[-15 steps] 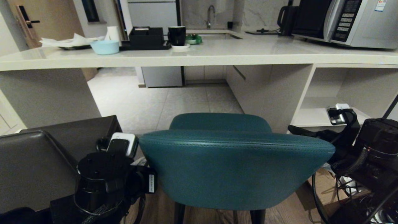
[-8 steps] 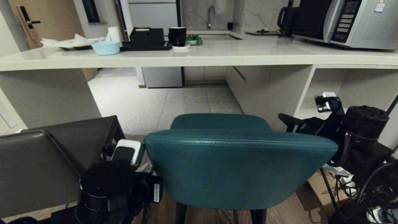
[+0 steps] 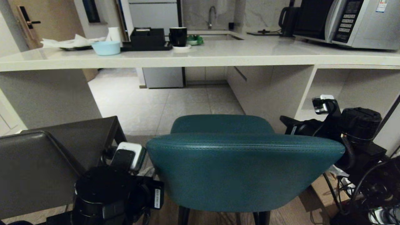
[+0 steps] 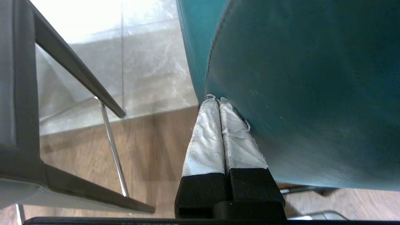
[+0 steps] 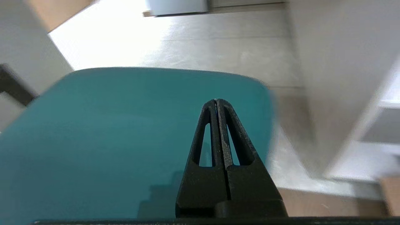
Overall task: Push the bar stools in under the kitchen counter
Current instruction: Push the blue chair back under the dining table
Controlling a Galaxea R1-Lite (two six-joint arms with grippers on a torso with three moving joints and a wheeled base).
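Standing nearest to the camera, the teal stool (image 3: 243,168) shows its curved back in the middle of the head view, with its seat in front of the surface (image 3: 200,57) and not yet under it. The left tool (image 4: 217,100) has its two fingers pressed together, and their white-wrapped tips touch the left edge of the stool back. The right tool (image 5: 216,100) is also closed, holding nothing, and hangs over the teal seat by the right end of the back. The grey stool (image 3: 47,162) stands just beside, on the left. Farther away, the pale surface carries a blue bowl (image 3: 106,47), a black mug (image 3: 178,36) and a microwave (image 3: 350,22).
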